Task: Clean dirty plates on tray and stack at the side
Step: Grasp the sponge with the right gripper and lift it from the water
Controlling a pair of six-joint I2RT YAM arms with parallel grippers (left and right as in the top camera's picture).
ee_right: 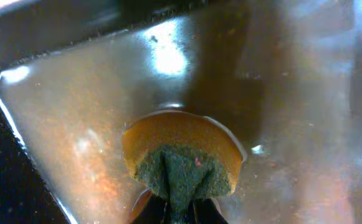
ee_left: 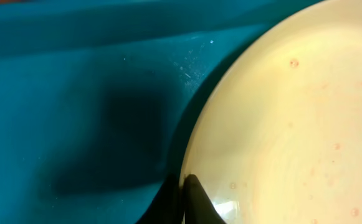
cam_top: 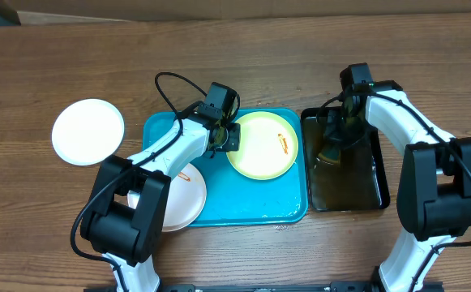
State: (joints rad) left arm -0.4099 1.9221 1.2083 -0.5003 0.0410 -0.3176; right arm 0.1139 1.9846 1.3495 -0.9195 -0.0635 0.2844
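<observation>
Item, nearest the robot's base: one white plate (cam_top: 182, 203), partly under the left arm, overhanging the near-left corner of the turquoise tray (cam_top: 292, 212), with a faint orange mark on its far edge. Item, mid-tray: lime-green plate (cam_top: 259, 150), lying flat in the tray's far right half, with an orange-red smear (cam_top: 285, 144) close to its right rim. Item: left gripper (cam_top: 225, 136), at that plate's left rim. Its wrist view shows one dark fingertip (ee_left: 199, 202) over the rim, the other just outside it, the two closed together at the rim. Item, right of the turquoise tray: black tray (cam_top: 357, 195), wet and glossy, its long axis running away from the base. Item: right gripper (ee_right: 174, 202), low in the black tray's far half, pressed together on the sponge (ee_right: 181, 149), green scouring side pinched, orange side bulging outward. Governing relation: the lime-green plate lies directly to the left of the sponge, across the two adjoining tray rims, smear side nearest, so the right arm is probably the one to wipe it. Item, far left on the table (cam_top: 430, 65): second white plate (cam_top: 87, 131), apart from the turquoise tray, no smear visible.
</observation>
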